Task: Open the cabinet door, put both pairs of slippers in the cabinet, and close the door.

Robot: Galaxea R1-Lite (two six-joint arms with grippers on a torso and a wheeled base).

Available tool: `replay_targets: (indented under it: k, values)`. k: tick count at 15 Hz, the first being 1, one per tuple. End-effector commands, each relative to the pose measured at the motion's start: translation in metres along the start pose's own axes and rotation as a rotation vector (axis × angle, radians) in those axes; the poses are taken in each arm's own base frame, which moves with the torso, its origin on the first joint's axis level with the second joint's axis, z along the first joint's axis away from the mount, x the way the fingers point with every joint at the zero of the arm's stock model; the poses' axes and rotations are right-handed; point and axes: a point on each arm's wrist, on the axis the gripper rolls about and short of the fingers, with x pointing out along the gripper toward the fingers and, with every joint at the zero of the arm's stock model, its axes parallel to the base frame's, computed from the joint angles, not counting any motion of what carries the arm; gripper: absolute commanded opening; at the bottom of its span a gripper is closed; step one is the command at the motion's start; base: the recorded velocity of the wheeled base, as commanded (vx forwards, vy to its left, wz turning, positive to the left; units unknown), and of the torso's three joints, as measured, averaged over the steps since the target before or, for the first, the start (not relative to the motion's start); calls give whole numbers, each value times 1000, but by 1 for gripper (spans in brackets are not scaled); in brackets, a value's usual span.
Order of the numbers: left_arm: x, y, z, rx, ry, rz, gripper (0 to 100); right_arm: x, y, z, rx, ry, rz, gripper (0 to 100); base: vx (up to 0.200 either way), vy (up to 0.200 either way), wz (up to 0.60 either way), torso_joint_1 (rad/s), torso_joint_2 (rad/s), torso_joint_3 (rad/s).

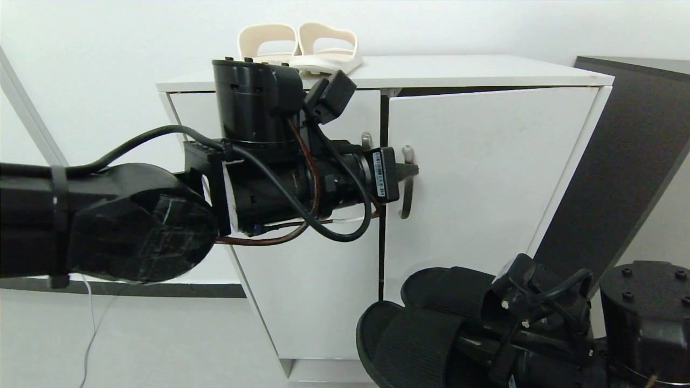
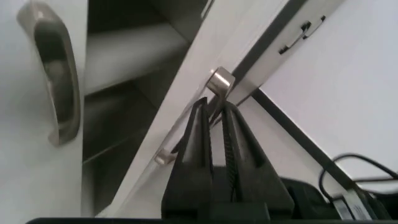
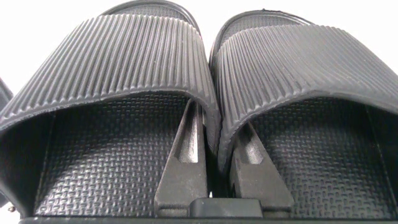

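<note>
Black slippers (image 1: pixel 426 328), half cut off, pinched by right claw (image 3: pixel 217 127); left claw (image 2: pixel 212 109) clamps door handle (image 1: pixel 406 207).

Item: pair of black slippers (image 3: pixel 124 68), side by side, toes pointing away from the end effector (image 3: pixel 219 118).
Straps: broad, ribbed, arching over and beyond the fingertips.
Footbeds: fine diamond-pattern tread, dark throughout.
Hold: one finger (image 3: pixel 185 162) lies inside one slipper, its mate inside the other; the two adjoining inner side walls are pinched together between them.
Background: plain white above the straps.
</note>
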Motion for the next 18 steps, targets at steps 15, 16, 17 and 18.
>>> replay_targets:
  k: [15, 16, 17, 18]
  values:
    - [-17, 20, 17, -7, -60, 70, 0, -4, 2, 1, -8, -11, 9, 0, 0, 0, 0, 0, 0, 0]
    - [-13, 22, 17, -11, -60, 72, 0, -4, 2, 1, -8, -11, 9, 0, 0, 0, 0, 0, 0, 0]
    - [-8, 23, 17, -10, -60, 70, 0, -4, 2, 0, -8, -8, 8, 0, 0, 0, 0, 0, 0, 0]
    - [-4, 24, 19, -8, -63, 67, 0, -4, 2, 0, -8, -8, 8, 0, 0, 0, 0, 0, 0, 0]
